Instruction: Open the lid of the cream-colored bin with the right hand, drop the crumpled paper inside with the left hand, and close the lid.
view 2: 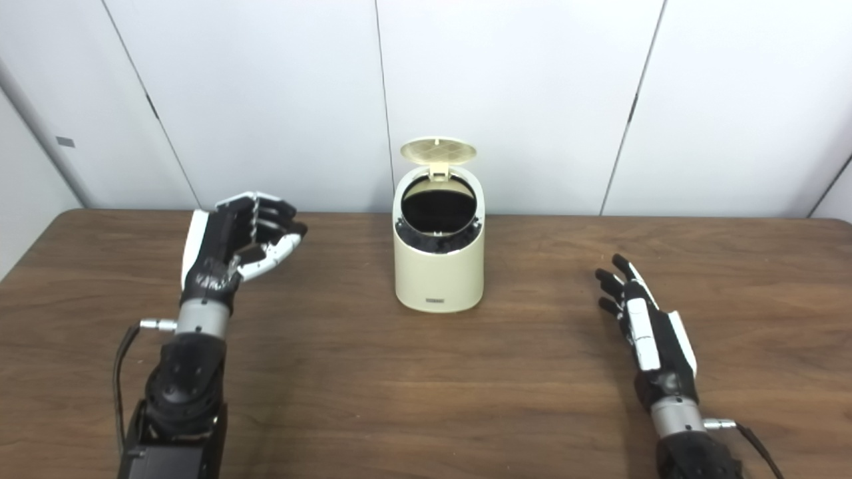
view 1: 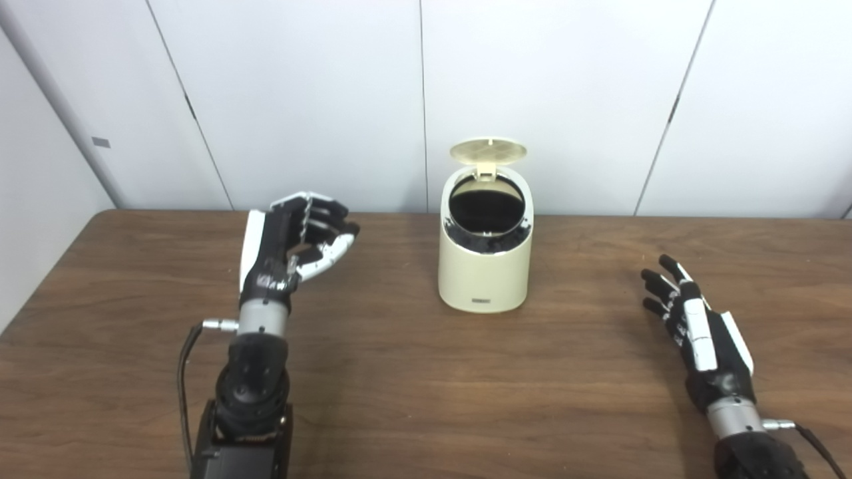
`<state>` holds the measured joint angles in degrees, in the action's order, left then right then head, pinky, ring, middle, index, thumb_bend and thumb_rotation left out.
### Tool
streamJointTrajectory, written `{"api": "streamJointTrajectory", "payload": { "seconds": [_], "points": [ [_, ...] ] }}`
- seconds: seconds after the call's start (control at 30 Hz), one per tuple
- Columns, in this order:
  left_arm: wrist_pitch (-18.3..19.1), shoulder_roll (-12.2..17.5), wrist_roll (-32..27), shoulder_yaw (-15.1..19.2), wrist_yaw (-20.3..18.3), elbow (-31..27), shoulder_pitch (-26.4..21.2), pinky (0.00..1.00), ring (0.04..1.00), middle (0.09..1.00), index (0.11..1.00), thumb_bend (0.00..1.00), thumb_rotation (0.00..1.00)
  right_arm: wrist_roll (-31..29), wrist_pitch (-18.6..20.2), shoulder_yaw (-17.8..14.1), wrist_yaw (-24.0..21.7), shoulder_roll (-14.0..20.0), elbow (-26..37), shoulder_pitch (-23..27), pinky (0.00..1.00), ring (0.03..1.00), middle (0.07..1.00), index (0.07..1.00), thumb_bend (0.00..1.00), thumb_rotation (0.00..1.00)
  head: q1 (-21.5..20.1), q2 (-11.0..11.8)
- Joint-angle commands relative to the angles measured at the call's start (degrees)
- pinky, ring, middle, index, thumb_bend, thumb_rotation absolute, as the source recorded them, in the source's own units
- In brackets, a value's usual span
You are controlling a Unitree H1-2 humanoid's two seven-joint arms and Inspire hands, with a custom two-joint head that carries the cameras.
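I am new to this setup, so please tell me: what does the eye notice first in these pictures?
First the cream bin, upright mid-table near the wall, its lid flipped up and the dark inside showing. Then the two hands either side: the left hand raised with fingers curled, nothing visible in it, and the right hand low over the table, fingers spread.

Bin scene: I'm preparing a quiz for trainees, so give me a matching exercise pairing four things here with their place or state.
Things:
1. lid
2. cream-colored bin
3. left hand
4. right hand

States:
A. fingers curled, raised left of the bin, no paper visible in it
B. flipped up, standing open
C. fingers spread, low over the table on the right
D. upright mid-table, dark opening exposed

Pairs: 1-B, 2-D, 3-A, 4-C
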<state>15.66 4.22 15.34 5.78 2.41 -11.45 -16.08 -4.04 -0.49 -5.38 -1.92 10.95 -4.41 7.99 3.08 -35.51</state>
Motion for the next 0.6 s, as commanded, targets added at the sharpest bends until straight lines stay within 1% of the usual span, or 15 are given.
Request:
{"api": "streamJointTrajectory", "payload": {
  "seconds": [0.0,0.03,0.1,0.13,0.17,0.2,0.27,0.3,0.33,0.37,0.4,0.47,0.57],
  "points": [
    [-3.26,1.25,-1.24,0.22,0.35,-0.35,-0.68,0.47,0.552,0.503,0.492,0.51,0.0,0.42,0.64,-0.28,0.01,0.38,0.5,-0.02,0.9,0.899,0.863,0.924,0.56,1.0,0.03,-0.02],
    [-3.44,1.47,-1.51,0.27,0.32,-0.24,-0.35,0.53,0.611,0.611,0.496,0.5,0.04,0.43,0.84,-0.27,0.02,0.36,0.65,0.0,0.9,0.9,0.864,0.924,0.55,1.0,-0.06,-0.2],
    [-3.62,1.81,-3.47,0.71,-0.37,-0.19,0.65,0.59,0.661,0.682,0.498,0.5,0.07,0.29,1.22,-0.3,-0.01,0.29,0.99,0.0,0.89,0.901,0.865,0.924,0.55,1.0,-0.06,-0.2],
    [-3.71,1.96,-4.44,0.86,-0.69,-0.19,1.05,0.66,0.721,0.741,0.652,0.45,0.28,0.09,1.39,-0.35,-0.06,0.23,1.13,0.01,0.9,0.906,0.867,0.925,0.55,1.0,-0.06,-0.2],
    [-4.12,1.89,-6.07,1.29,-1.05,-0.15,1.55,0.68,0.742,0.761,0.705,0.43,0.35,-0.01,1.52,-0.37,-0.12,0.22,1.22,0.01,0.9,0.908,0.867,0.925,0.54,1.0,-0.06,-0.2],
    [-4.93,1.61,-7.84,1.89,-1.07,0.1,2.13,0.71,0.765,0.781,0.738,0.41,0.41,-0.17,1.62,-0.41,-0.17,0.18,1.34,0.0,0.9,0.909,0.868,0.927,0.55,1.0,-0.06,-0.2],
    [-6.02,0.81,-11.46,3.25,-0.99,0.47,3.07,0.76,0.802,0.81,0.773,0.4,0.5,-0.54,1.46,-0.57,-0.26,0.17,1.15,0.12,0.9,0.912,0.871,0.927,0.55,1.0,-0.1,-0.5],
    [-6.46,0.75,-13.21,3.65,-1.49,0.61,3.8,0.79,0.822,0.829,0.788,0.41,0.54,-0.54,1.21,-0.6,-0.3,0.26,0.8,0.19,0.91,0.916,0.874,0.93,0.55,1.0,-0.1,-0.5],
    [-6.75,0.97,-15.02,3.77,-2.5,0.63,4.62,0.83,0.857,0.863,0.822,0.44,0.62,-0.38,0.86,-0.55,-0.35,0.41,0.49,0.25,0.91,0.917,0.875,0.93,0.55,1.0,-0.15,-0.52],
    [-7.37,1.46,-16.31,3.59,-3.63,0.83,5.43,0.91,0.914,0.918,0.88,0.47,0.72,-0.34,0.57,-0.51,-0.44,0.52,0.28,0.28,0.91,0.916,0.877,0.932,0.55,1.0,-0.15,-0.52],
    [-8.07,1.98,-17.31,3.31,-4.64,1.13,6.13,0.95,0.952,0.956,0.925,0.49,0.79,-0.48,0.3,-0.52,-0.6,0.55,0.18,0.3,0.9,0.918,0.879,0.932,0.55,1.0,-0.15,-0.52],
    [-9.76,2.5,-18.49,2.92,-5.71,1.96,7.34,0.99,0.99,0.991,0.985,0.5,0.92,-1.01,0.0,-0.57,-0.96,0.51,0.19,0.3,0.91,0.927,0.889,0.935,0.55,1.0,-0.15,-0.52],
    [-12.32,2.32,-19.29,2.87,-5.78,2.92,8.84,1.0,0.999,1.0,0.999,0.53,0.99,-0.98,-0.21,-0.48,-1.05,0.61,0.38,0.23,0.92,0.948,0.913,0.943,0.54,1.0,-0.47,-0.65]
  ]
}}
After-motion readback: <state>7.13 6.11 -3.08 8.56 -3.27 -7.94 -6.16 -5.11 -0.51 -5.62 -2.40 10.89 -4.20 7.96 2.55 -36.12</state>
